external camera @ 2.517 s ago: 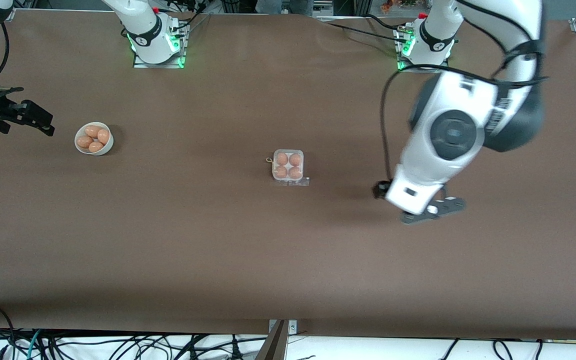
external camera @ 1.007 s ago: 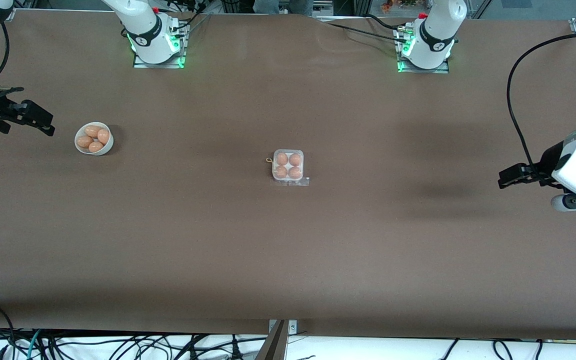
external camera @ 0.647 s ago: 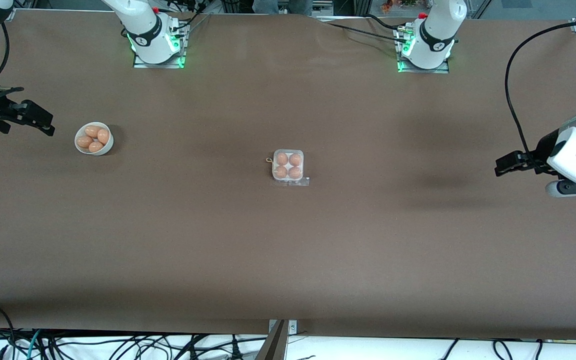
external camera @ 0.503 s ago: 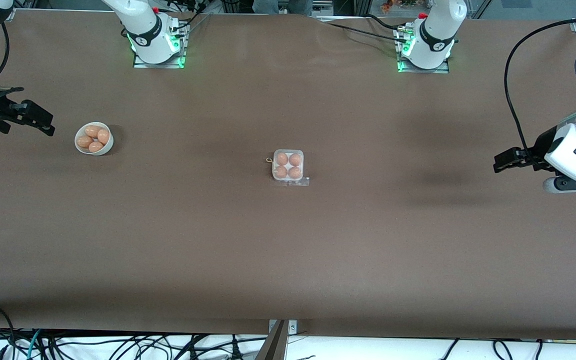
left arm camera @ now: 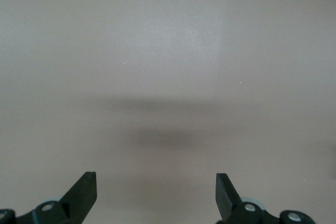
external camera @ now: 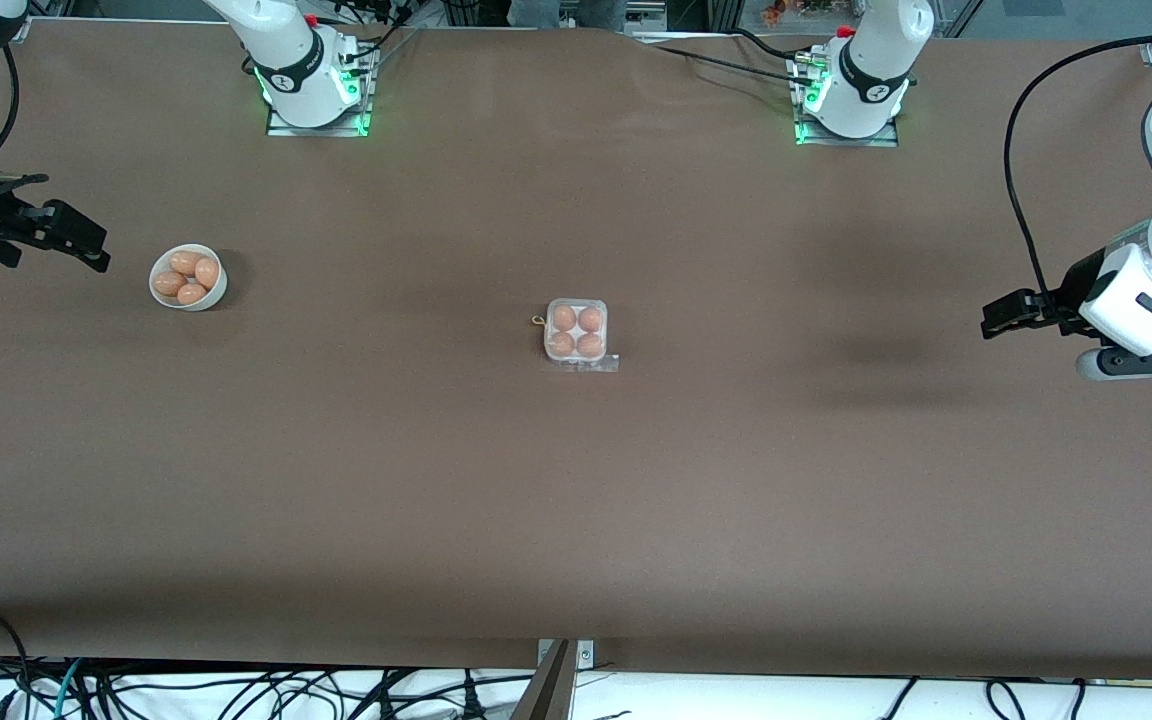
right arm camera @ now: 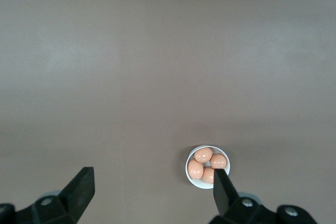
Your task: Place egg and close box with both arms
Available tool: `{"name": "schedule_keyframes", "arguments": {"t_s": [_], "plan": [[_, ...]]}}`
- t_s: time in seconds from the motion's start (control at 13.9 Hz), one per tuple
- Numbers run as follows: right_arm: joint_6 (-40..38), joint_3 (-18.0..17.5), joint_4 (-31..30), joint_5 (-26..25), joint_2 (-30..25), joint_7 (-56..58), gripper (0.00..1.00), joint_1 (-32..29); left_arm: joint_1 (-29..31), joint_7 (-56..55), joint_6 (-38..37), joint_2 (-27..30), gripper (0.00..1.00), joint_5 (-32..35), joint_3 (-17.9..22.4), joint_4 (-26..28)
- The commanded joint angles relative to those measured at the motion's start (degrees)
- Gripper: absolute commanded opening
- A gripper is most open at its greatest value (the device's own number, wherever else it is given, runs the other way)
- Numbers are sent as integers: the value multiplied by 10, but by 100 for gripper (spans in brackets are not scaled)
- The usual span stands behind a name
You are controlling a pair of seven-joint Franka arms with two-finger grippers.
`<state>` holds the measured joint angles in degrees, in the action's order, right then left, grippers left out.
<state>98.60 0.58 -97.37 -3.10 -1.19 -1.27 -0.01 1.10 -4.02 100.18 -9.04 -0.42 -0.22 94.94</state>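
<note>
The left gripper (external camera: 1004,320) has swung away from the middle of the table within the last few seconds and now hangs over bare tabletop at the left arm's end, well apart from the box (external camera: 576,332); over the last half second it has only drifted a little; the withdrawal suggests the work at the box is finished. The box sits mid-table with four eggs in its cups and what looks like its clear lid down over them, though whether it is latched cannot be made out. In the left wrist view the fingers (left arm camera: 84,192) stand spread wide, with only brown tabletop between them; nothing is held. The right gripper (external camera: 76,245) waits at the right arm's end of the table, just beside the white bowl (external camera: 162,294) of spare eggs; its fingers (right arm camera: 81,187) are likewise spread wide and empty, the bowl visible below.
</note>
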Motion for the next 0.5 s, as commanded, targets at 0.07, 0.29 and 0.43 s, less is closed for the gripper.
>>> {"name": "schedule_keyframes", "arguments": {"t_s": [0.07,0.29,0.43], "plan": [[-4,-8,0,9,-5,10,100,-10,6,9,5,14,100,7,-8,7],[-4,-8,0,9,-5,10,100,-10,6,9,5,12,100,7,-8,-3],[-4,-8,-1,9,-5,10,100,-10,7,9,5,12,100,8,-8,-8]]}}
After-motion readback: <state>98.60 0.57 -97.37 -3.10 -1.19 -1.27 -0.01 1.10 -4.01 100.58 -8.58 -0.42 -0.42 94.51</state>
